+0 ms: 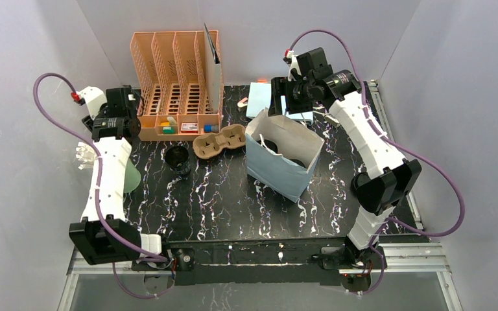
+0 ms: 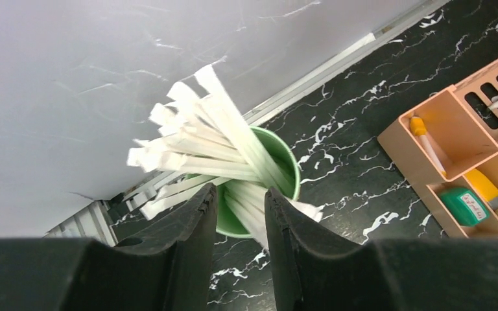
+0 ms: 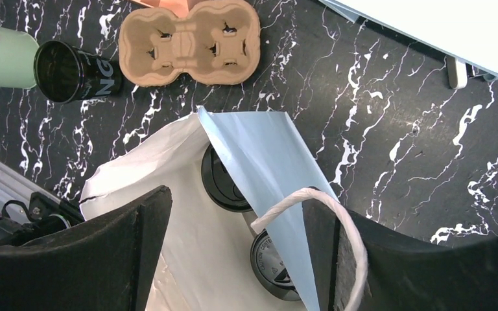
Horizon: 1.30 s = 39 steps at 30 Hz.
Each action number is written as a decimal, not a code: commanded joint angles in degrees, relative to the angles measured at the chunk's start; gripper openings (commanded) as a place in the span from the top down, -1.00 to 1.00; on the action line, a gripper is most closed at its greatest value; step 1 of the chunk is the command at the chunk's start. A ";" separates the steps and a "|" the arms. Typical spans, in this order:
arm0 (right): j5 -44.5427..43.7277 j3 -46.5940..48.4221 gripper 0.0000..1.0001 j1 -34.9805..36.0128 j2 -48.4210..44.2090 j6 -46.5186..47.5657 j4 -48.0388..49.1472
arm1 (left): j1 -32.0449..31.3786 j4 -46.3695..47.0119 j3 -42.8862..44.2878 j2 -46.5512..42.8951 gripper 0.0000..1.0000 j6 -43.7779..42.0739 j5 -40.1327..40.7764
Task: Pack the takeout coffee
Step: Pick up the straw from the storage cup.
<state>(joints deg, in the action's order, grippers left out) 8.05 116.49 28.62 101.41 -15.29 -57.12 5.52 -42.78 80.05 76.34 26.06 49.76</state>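
The light-blue bag point(image 1: 279, 170) stands open right of centre. Two dark cups with black lids sit inside it, one lid point(image 3: 219, 184) farther in and one lid point(image 3: 273, 267) nearer. A third dark cup point(image 1: 177, 160) stands lidless on the table, also in the right wrist view point(image 3: 71, 61). My right gripper point(image 3: 237, 199) hovers wide open over the bag's mouth point(image 1: 279, 107); the white handle point(image 3: 347, 227) loops against its right finger. My left gripper point(image 2: 241, 191) is slightly open above a green cup of wrapped straws point(image 2: 279, 159), at far left point(image 1: 111, 129).
The brown two-cup carrier point(image 1: 219, 140) lies empty to the right of the lidless cup. A peach organizer point(image 1: 176, 84) with small items stands at the back. A flat light-blue sheet point(image 1: 262, 97) lies behind the bag. Grey walls close in on both sides.
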 commanded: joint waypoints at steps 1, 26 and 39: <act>1.75 3.13 -0.63 -0.04 -0.53 0.06 -1.40 | -0.07 -7.91 1.23 -3.62 0.36 6.17 6.12; 4.69 2.58 -0.62 -0.02 -0.24 0.94 -2.19 | 6.74 -1.28 -14.51 -10.95 -0.06 -2.78 3.01; 4.77 4.19 -0.60 0.00 0.32 1.14 -2.33 | 7.97 6.12 -18.91 -10.80 -0.14 -8.97 -0.35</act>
<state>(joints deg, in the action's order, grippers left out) 11.97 117.78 28.62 101.54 -14.61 -58.78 12.71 -39.11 62.02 66.65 18.98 48.62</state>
